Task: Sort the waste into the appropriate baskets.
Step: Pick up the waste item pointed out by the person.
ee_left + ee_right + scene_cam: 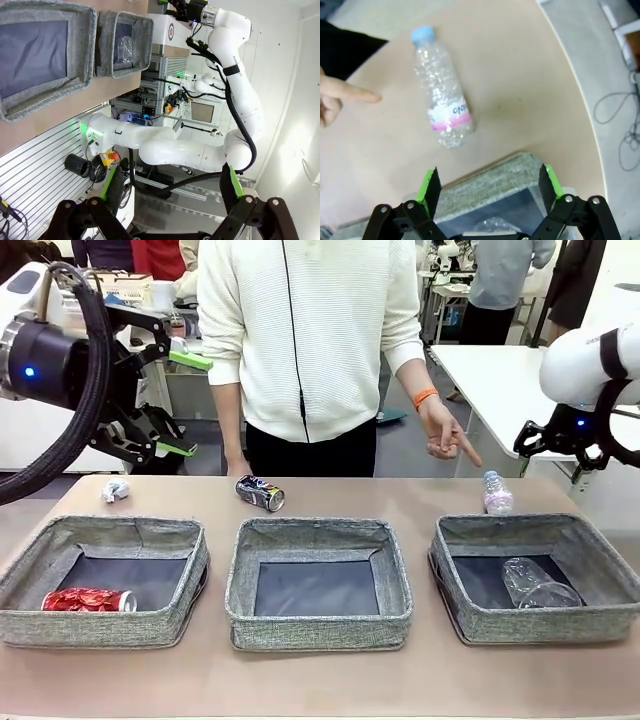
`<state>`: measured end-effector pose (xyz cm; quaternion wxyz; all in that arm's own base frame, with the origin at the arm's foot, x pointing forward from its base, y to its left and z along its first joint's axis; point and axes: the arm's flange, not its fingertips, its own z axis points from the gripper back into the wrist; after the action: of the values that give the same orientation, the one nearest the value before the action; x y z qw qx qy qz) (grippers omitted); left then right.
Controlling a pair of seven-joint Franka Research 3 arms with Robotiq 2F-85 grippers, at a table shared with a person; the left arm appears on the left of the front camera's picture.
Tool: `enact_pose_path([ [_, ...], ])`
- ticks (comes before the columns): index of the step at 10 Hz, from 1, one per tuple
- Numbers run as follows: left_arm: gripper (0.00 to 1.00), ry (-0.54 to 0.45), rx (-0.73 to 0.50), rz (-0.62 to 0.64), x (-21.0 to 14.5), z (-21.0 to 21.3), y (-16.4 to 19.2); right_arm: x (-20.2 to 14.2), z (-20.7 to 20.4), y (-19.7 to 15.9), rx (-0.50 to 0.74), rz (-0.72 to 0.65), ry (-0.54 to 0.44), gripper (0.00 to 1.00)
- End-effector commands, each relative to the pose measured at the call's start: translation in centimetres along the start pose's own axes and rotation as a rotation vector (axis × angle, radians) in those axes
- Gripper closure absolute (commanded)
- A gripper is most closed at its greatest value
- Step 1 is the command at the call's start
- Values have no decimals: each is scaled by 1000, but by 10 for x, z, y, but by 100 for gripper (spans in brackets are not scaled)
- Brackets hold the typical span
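Three grey baskets stand in a row: the left basket [150, 625], the middle basket [320, 620] and the right basket [470, 570]. A dented red can [88, 600] lies in the left one. A clear cup [535, 585] lies in the right one. Behind them on the table lie a paper wad [115, 490], a dark blue can [260, 493] and a pink-labelled bottle [497, 494] [442, 90]. My left gripper [183, 405] [170, 180] hangs open high at the left. My right gripper [490, 182] is open above the right basket's far rim [490, 177], short of the pink-labelled bottle.
A person stands at the far side; one hand [448, 435] points a finger [355, 93] at the pink-labelled bottle. The left wrist view shows the middle basket [85, 45], the right basket [142, 42] and my right arm [235, 55] farther off.
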<state>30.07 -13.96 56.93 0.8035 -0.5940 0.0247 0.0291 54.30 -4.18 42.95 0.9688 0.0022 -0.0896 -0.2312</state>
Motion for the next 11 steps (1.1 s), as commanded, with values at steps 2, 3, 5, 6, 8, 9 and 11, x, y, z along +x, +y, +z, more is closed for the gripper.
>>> enact_pose_path([
  [2, 0, 9, 11, 1, 0, 1, -1, -8, 11, -2, 9, 5, -31, 0],
  [3, 0, 9, 11, 1, 0, 1, -1, -1, 3, 0, 2, 0, -5, 0],
  [5, 0, 9, 11, 1, 0, 1, -1, 13, -19, 6, 19, 103, 107, 0],
  [6, 0, 9, 11, 1, 0, 1, -1, 17, -27, 4, 35, 144, 150, 0],
  [8, 0, 9, 11, 1, 0, 1, -1, 27, -40, 12, -2, 223, 155, 0],
  [9, 0, 9, 11, 1, 0, 1, -1, 33, -49, 22, 17, 283, 122, 0],
  [11, 0, 9, 11, 1, 0, 1, -1, 51, -68, 39, 43, 309, 121, 0],
])
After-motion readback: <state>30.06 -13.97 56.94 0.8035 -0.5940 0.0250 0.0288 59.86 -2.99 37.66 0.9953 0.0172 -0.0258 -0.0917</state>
